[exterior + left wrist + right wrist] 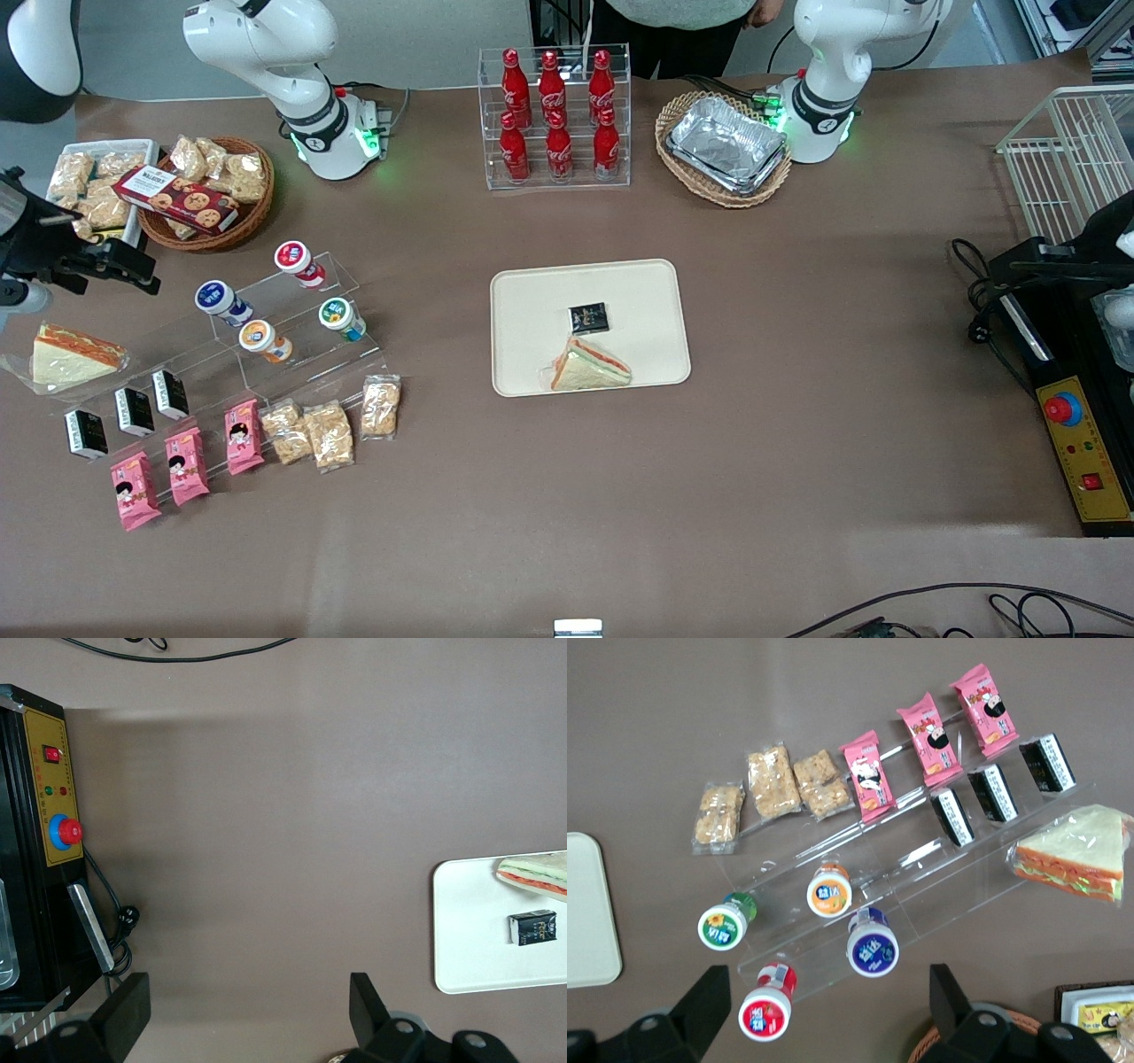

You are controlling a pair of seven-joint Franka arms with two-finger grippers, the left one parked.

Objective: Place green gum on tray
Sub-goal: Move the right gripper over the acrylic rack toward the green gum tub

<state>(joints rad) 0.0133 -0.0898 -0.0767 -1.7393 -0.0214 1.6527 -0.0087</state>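
Four small bottles lie on a clear stepped display stand toward the working arm's end of the table, and the green gum is the one nearest the tray, resting on its side with its round green-and-white lid facing up in the right wrist view. Just beside it, on the same step, lies the orange-lidded bottle; one step up are the blue-lidded bottle and the red-lidded bottle. The gripper hangs above this stand with its two fingers spread wide apart and nothing between them, well clear of the green gum. Nearer the front camera than the bottles, three bags of pale snack pieces lie in a row, followed by three pink packets and three small black cartons; a wrapped sandwich sits at the outer end of the stand. The tray is flat on the brown table near the middle, well apart from the stand, and carries a small black packet and a second wrapped sandwich. Farther from the front camera stand a clear rack of red cola bottles, a wicker basket of foil trays and another basket holding snack bags and a cookie box.
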